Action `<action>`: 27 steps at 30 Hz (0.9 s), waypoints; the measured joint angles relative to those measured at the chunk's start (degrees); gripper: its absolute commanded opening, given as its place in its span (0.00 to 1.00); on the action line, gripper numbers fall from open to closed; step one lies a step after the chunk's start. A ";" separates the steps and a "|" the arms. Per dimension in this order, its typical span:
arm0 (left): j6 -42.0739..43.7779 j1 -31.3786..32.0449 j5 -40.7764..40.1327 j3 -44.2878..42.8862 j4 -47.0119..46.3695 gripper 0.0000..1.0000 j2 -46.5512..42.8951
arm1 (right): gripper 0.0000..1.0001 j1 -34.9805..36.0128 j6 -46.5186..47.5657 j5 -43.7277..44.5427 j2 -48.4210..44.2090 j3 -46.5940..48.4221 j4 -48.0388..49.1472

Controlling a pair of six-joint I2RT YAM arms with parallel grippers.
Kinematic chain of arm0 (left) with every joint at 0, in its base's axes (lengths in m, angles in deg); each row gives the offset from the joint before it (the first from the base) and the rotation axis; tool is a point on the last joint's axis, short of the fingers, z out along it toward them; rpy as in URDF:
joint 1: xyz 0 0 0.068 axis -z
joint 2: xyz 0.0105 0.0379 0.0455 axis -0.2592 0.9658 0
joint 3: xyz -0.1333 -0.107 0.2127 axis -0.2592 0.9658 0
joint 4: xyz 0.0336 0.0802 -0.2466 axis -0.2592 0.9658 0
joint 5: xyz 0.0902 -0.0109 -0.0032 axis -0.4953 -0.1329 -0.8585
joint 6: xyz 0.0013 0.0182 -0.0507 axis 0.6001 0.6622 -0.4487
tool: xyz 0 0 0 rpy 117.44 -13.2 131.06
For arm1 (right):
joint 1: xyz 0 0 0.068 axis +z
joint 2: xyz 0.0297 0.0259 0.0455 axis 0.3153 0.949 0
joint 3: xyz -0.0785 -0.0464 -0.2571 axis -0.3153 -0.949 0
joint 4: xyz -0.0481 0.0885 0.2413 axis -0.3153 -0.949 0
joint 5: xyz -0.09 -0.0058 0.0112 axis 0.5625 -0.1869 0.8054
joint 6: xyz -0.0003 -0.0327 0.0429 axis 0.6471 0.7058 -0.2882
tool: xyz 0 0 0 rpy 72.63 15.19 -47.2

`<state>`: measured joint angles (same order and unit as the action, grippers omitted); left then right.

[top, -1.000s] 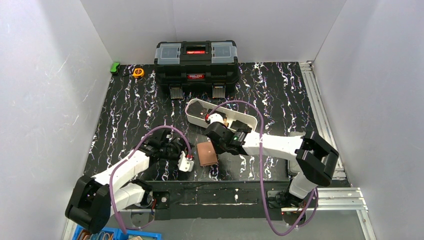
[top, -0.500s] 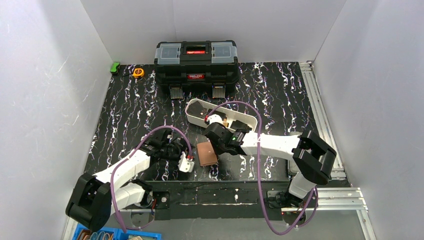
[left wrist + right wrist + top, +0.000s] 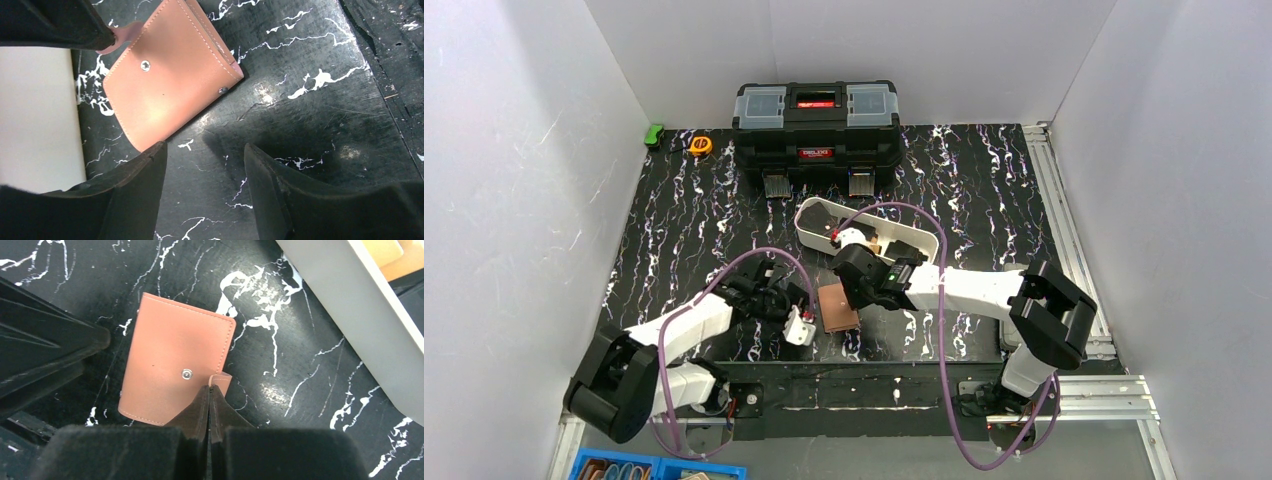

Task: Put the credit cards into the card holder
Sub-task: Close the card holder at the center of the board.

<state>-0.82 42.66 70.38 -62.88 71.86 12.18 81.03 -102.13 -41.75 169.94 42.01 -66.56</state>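
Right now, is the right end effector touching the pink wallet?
Touching. The right wrist view shows the right end effector, shut, pinching the snap tab of the card holder.

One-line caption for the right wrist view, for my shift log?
Right fingers pinched shut on the snap tab of the closed card holder, flat on the table beside the white tray.

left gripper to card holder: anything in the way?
Nothing visible. Only bare table lies between the open left gripper and the near edge of the card holder. The right gripper is shut, apparently pinching the snap tab at the holder's far corner, outside that path.
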 measured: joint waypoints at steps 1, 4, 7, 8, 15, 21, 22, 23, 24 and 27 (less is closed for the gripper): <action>0.07 0.04 0.00 -0.02 -0.33 0.50 0.92 | 0.01 0.00 -0.02 -0.42 0.00 -0.02 0.39; 0.00 0.26 0.15 -0.17 -1.66 0.42 2.99 | 0.01 0.00 -0.20 -1.90 0.00 -0.07 1.57; -0.50 0.31 0.07 -0.57 -3.21 0.38 4.59 | 0.01 0.00 -0.37 -3.65 0.02 -0.07 2.62; -0.55 0.31 0.07 -0.61 -3.69 0.37 4.98 | 0.01 0.00 -0.39 -4.26 0.04 -0.07 2.99; -1.22 0.74 0.02 -0.70 -5.68 0.36 6.01 | 0.01 0.00 -0.61 -7.02 2.21 -0.07 4.37; -1.95 1.62 0.00 -0.70 -7.02 0.36 6.03 | 0.01 -0.15 -0.68 -8.46 3.89 -0.07 5.09; -1.99 1.77 0.00 -0.70 -7.21 0.36 6.03 | 0.01 -0.26 -0.70 -8.70 3.89 -0.07 5.25; -2.05 1.88 0.00 -0.70 -7.39 0.36 6.03 | 0.01 -0.35 -0.79 -9.01 3.91 -0.07 5.57; -2.16 1.99 0.00 -0.70 -7.65 0.36 6.05 | 0.01 -0.37 -0.79 -9.11 3.93 -0.07 5.68; -2.34 2.32 0.00 -0.72 -8.07 0.36 6.49 | 0.01 -0.37 -0.76 -9.51 3.96 -0.07 5.95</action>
<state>-3.16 44.98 70.38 -63.61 63.80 18.67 80.66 -102.90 -51.26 173.90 41.95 -60.61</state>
